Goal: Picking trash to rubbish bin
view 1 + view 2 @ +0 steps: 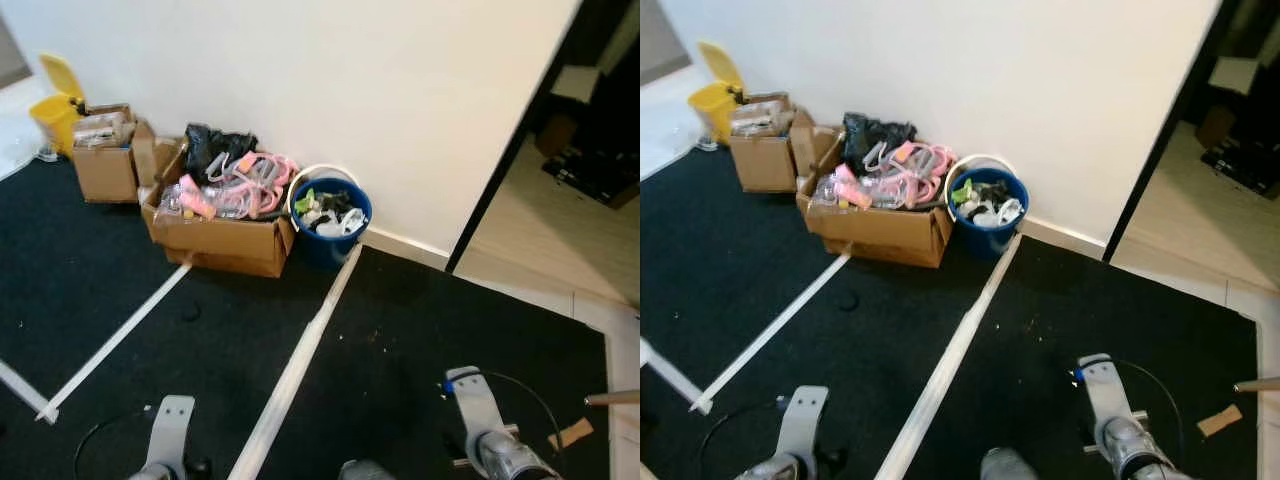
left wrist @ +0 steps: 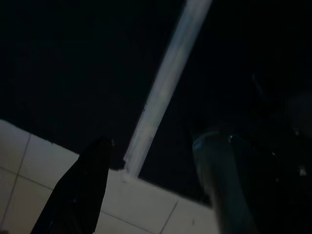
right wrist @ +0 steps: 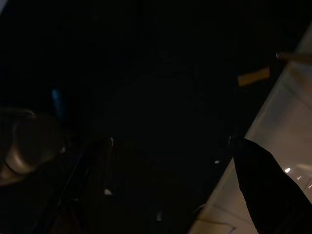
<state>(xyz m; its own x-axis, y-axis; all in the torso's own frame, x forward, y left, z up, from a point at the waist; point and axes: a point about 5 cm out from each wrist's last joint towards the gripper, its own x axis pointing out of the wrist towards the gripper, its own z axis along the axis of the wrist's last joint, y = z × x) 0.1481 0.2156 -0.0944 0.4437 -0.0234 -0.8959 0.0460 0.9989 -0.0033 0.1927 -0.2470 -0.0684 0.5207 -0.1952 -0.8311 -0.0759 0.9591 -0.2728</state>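
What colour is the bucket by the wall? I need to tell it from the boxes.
Blue bucket, clearest in the right eye view.

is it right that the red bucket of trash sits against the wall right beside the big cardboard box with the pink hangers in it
Not quite: the bucket is blue, not red, as the left eye view shows. The rest holds: it sits against the wall, right beside the big cardboard box holding the pink hangers.

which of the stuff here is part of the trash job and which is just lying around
Job:
blue bucket full of rubbish, by the wall
yellow bin at far left
cardboard scrap on the black carpet

Just lying about:
large cardboard box of pink hangers
small cardboard box
white floor strip
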